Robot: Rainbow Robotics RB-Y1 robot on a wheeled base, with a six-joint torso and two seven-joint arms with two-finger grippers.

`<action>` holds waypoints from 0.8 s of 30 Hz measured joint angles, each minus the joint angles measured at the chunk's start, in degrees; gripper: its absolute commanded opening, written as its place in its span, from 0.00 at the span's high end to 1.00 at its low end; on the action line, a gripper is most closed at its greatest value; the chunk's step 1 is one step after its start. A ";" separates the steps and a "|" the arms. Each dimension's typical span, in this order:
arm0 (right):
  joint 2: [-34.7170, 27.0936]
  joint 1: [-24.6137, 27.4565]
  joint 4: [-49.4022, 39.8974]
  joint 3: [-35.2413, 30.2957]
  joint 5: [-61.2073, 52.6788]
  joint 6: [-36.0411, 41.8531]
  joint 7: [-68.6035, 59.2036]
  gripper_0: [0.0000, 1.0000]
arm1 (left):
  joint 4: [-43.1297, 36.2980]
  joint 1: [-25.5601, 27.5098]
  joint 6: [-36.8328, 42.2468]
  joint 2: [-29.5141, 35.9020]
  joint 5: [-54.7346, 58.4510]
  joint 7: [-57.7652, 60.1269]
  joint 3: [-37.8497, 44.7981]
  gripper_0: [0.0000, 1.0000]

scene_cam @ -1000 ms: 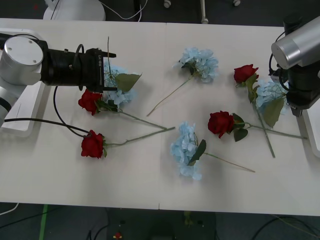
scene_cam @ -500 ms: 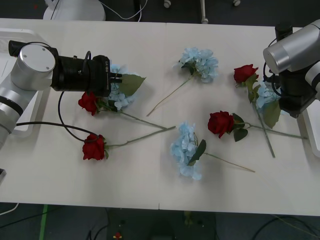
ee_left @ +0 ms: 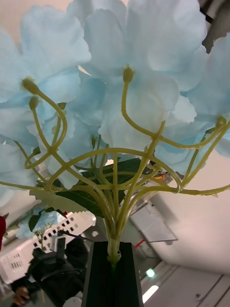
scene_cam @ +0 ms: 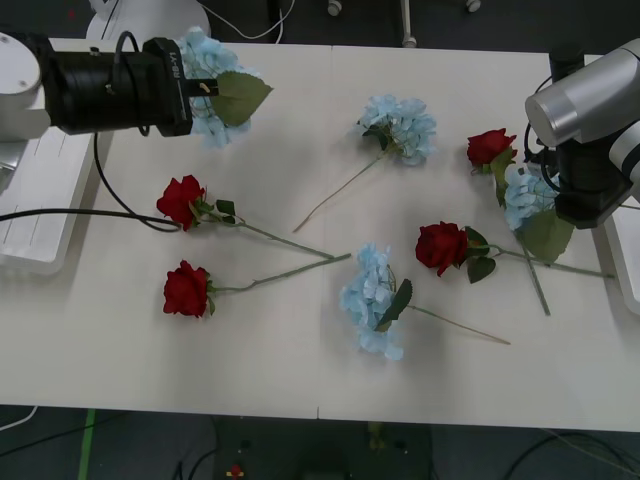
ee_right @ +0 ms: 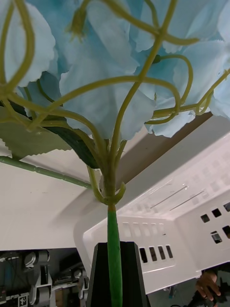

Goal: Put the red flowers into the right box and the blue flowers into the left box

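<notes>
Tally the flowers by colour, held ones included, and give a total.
Red flowers: 4, all lying on the table, e.g..
Blue flowers: 4, namely two on the table, e.g., one held by the left gripper, one held by the right gripper.
Total: 8

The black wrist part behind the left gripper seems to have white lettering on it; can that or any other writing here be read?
White lettering on the black wrist housing behind the left gripper: "RB-Y1".
No other writing is legible.
</notes>
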 measured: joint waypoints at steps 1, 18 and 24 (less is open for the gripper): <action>-0.03 -0.01 0.02 -0.18 -0.56 0.00 0.00 1.00 | -1.02 0.00 1.21 0.87 -0.68 -2.89 0.75 1.00; -10.44 2.49 -19.11 -19.16 -33.18 -6.26 11.89 1.00 | -4.80 3.30 20.07 15.71 -24.67 -52.44 19.25 1.00; -10.46 9.03 -32.13 -21.65 -47.08 -14.93 13.95 1.00 | -4.84 7.72 13.92 15.83 -38.03 -75.37 23.56 1.00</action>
